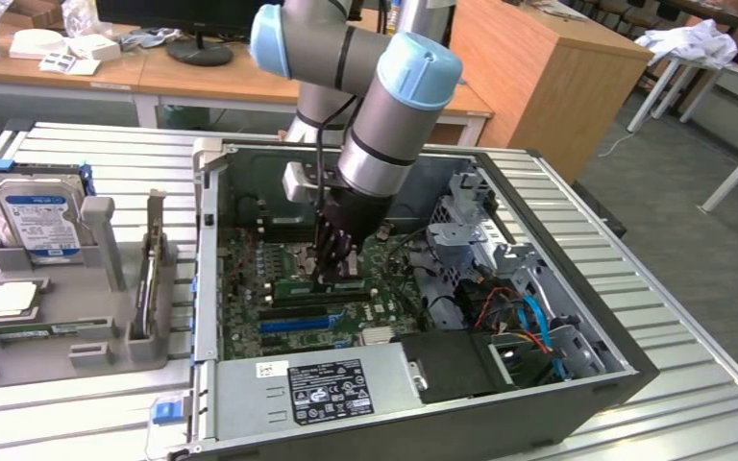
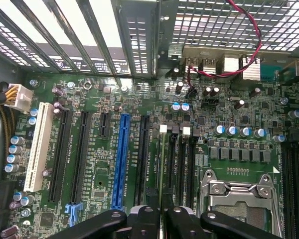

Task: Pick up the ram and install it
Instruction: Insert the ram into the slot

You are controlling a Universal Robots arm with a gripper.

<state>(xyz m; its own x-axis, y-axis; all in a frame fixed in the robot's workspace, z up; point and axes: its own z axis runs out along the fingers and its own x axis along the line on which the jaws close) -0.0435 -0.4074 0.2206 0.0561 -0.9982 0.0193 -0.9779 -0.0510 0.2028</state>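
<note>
**Desk:** What step is this?

**Me:** The install, I judge, with the pickup done. My gripper (image 2: 162,213) is down inside the open case (image 1: 504,165), just above the board (image 2: 89,88). Its fingers (image 2: 142,219) are clenched on the ram (image 2: 162,169). From the wrist view the ram is a thin green edge running away from the fingers. It lies parallel to the dark slots (image 2: 182,164) beside the processor socket.

**Desk:** Is it seated?

**Me:** I can't tell. It sits at the slots, either just above one or partly in it (edge-on, the depth is hard to read). Seating would call for the stick held square to its slot. It would also need the white end latches open and a straight, even push. A tilt could jam one end or stress the board.

**Desk:** What about the surface and the room?

**Me:** The case lies on its side on a ribbed metal table (image 1: 683,322). At the exterior view's left a grey holder (image 1: 93,322) stands just beside the case. A silver drive (image 1: 36,216) is propped upright in it. Behind the table are wooden desks (image 1: 215,84) with a monitor base and some small white boxes. A tall wooden cabinet (image 1: 542,82) stands at the exterior view's right, on a grey floor. I see nobody near the table.
</note>
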